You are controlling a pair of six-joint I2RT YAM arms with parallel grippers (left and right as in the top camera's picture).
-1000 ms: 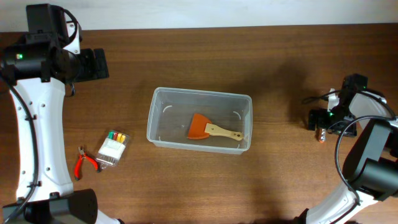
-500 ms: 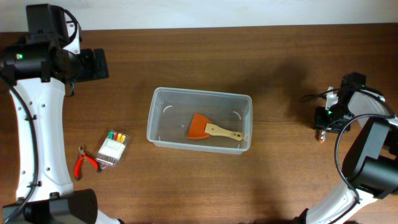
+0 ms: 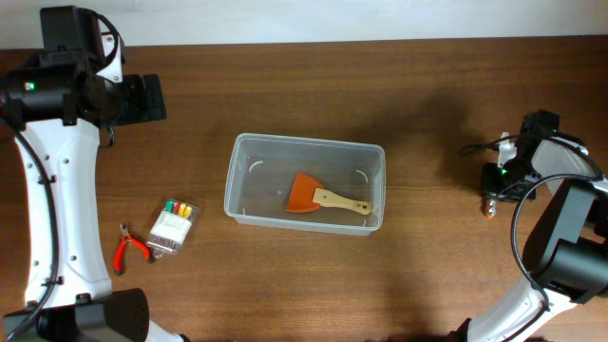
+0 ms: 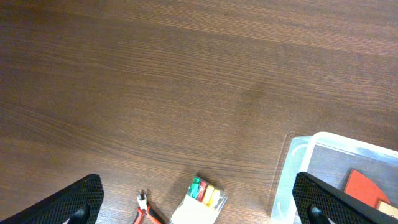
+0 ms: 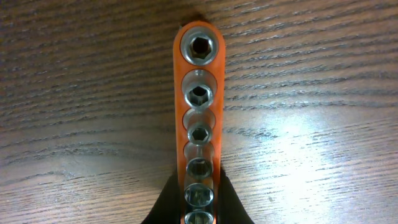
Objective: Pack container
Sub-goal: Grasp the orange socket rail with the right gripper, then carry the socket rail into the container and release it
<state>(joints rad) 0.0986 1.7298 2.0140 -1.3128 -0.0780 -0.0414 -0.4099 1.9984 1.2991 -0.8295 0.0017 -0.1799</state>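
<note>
Between the right jaws, at the bottom edge of the right wrist view, sits the near end of an orange socket rail [image 5: 199,134]. The two dark fingertips [image 5: 163,204] press against its sides, so these jaws are closed on it. Only the inner curves of the fingertips show, and the rest is cut off by the frame. The rail lies flat on the brown wooden desk [image 5: 323,93] and runs straight out ahead of the jaws. It carries a row of steel sockets, six of them visible, the nearest cropped. From overhead the rail is little more than an orange speck under the right wrist, too small to read. The left jaws hang wide open above the desk, gripping nothing, and only their black textured fingertips [image 4: 81,199] poke into the bottom corners of the left wrist view. Just ahead of and between them lies a clear pack of coloured markers [image 4: 202,198], with red-handled pliers [image 4: 149,213] beside it, mostly cut off. Off towards the right-hand tip is the container [image 4: 298,163], only one corner of it in that frame. Overhead it stands in the middle of the desk, well apart from both pairs of jaws. Inside it an orange scraper [image 3: 306,193] with a wooden handle lies flat on the bottom.
</note>
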